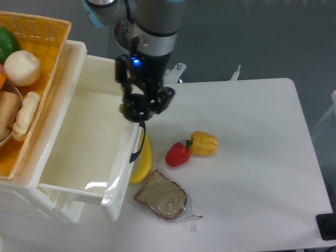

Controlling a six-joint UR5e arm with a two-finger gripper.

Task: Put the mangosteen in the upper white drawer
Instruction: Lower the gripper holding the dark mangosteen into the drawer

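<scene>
In the fixed camera view, the gripper (137,106) hangs just above the front wall of the upper white drawer (84,152), its fingers clamped on the mangosteen (135,105). The drawer stands pulled out, its inside bare. The fruit looks to sit over the rim rather than the cavity, so letting go here could bounce it off the edge onto the banana (143,160) beside the drawer front. The white table (252,157) runs right of the drawer, against a grey floor.
</scene>
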